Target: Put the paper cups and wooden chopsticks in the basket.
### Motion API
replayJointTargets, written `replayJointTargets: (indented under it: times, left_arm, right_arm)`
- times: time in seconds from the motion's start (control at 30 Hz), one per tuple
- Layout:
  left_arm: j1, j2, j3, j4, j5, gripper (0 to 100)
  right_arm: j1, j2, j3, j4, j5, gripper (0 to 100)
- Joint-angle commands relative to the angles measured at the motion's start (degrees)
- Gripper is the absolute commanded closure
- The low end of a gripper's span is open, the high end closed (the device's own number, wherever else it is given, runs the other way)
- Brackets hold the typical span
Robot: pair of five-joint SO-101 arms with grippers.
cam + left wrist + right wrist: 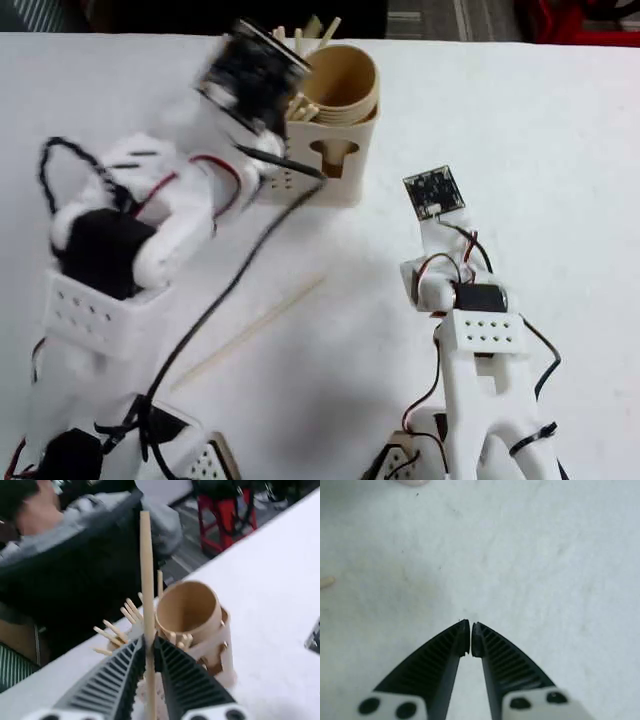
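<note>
A tan slotted basket point(335, 160) stands at the back of the white table, with a paper cup point(345, 85) upright inside it and several wooden chopsticks point(300, 105) beside the cup. My left gripper point(149, 642) is shut on one upright chopstick point(145, 575), just in front of the basket point(220, 655) and its cup point(189, 607). Another chopstick point(250, 328) lies loose on the table between the two arms. My right gripper point(470, 638) is shut on nothing and points down at bare table, with one chopstick tip point(326, 582) off to its side.
The left arm point(180, 200) leans over the table's left side up to the basket, trailing a black cable point(215, 300). The right arm point(480, 340) stands at the front right. A person sits behind the table's far edge.
</note>
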Motion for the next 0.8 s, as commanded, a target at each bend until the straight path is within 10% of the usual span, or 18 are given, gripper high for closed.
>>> replayJointTargets:
  times: [0.0,0.27,0.77]
  left_arm:
    - [-0.84,0.13,-2.81,-11.25,2.81,98]
    - [-0.84,7.69,-2.99,-29.98,2.9,98]
    - [-4.88,20.26,-2.9,-35.52,2.99,89]
  right_arm:
    - [0.57,-1.19,-0.44,-0.92,-0.44,97.4]
    - [0.57,-1.19,-0.44,-0.92,-0.26,97.4]
    - [0.48,-1.19,-0.44,-0.92,-0.09,97.4]
